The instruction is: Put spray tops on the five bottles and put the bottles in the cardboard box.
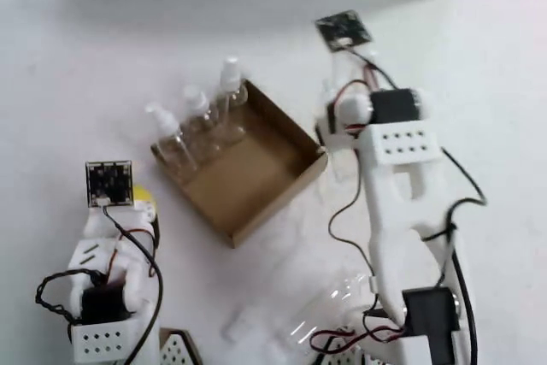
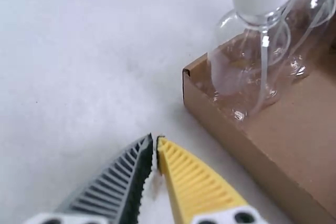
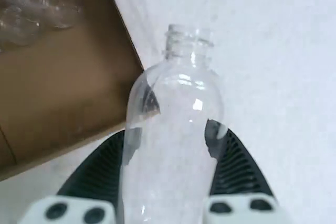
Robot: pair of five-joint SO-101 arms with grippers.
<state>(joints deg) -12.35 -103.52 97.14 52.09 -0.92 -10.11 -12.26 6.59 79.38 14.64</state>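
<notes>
Your right tool (image 3: 175,132) is clamped round the body of an uncapped bottle (image 3: 178,77). That grip leaves the threaded neck free for a spray top. It holds the bottle just outside the box (image 1: 248,173), beside a corner and not over it, which makes sense: the bottle should not go in bare.

Your left tool (image 2: 156,142) has its fingers together on nothing. It sits low over the worktop (image 1: 85,57), near the box corner where the capped bottles (image 1: 201,121) stand. Three of them are upright in a row against one wall, packed close, so the rest of the box floor is free for two more.

I judge this to be the fourth bottle, waiting for its top. Your left tool would have to part and fetch one. Some clear shapes (image 1: 299,326) lie near the arms' bases, too faint to name.
</notes>
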